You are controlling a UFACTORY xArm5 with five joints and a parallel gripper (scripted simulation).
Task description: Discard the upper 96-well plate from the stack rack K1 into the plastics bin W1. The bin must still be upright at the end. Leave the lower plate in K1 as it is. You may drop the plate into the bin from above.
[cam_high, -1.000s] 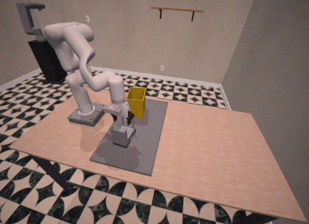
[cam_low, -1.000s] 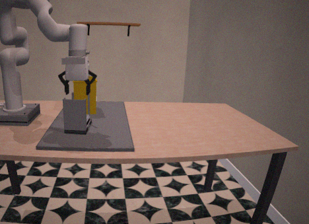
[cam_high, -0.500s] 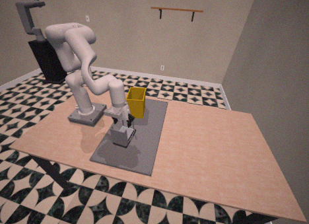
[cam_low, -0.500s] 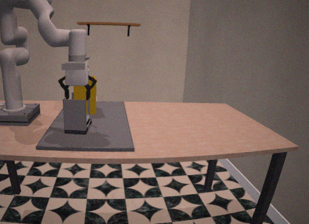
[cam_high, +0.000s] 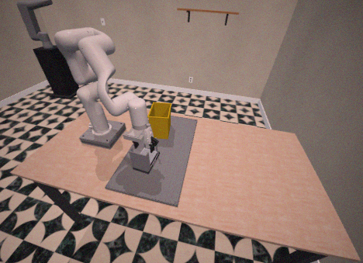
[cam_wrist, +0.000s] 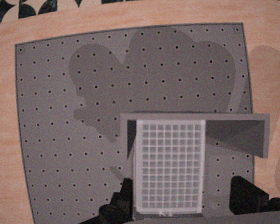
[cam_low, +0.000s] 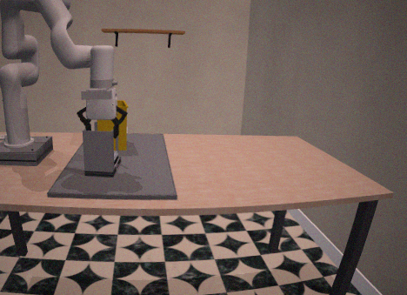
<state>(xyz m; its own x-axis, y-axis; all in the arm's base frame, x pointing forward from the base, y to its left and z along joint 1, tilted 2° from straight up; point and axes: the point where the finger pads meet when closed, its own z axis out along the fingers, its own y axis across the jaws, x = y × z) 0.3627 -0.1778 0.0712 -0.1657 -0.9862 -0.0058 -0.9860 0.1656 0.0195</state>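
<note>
The grey stack rack K1 [cam_high: 143, 158] [cam_low: 100, 153] stands on the grey mat. The upper 96-well plate [cam_wrist: 169, 165] lies white and gridded inside the rack, seen from above in the wrist view. My gripper [cam_low: 102, 127] [cam_high: 145, 144] is open and hangs straight over the rack, its black fingers on either side of the rack's top. Nothing is held between the fingers. The lower plate is hidden. The yellow plastics bin W1 [cam_high: 160, 119] [cam_low: 120, 125] stands upright just behind the rack on the mat.
The grey mat [cam_high: 157, 160] lies on a wooden table [cam_high: 240, 168]. The arm's base [cam_high: 102, 133] is bolted left of the mat. A wall shelf [cam_high: 207, 12] hangs far behind. A second dark pedestal with an arm [cam_high: 54, 67] stands on the floor.
</note>
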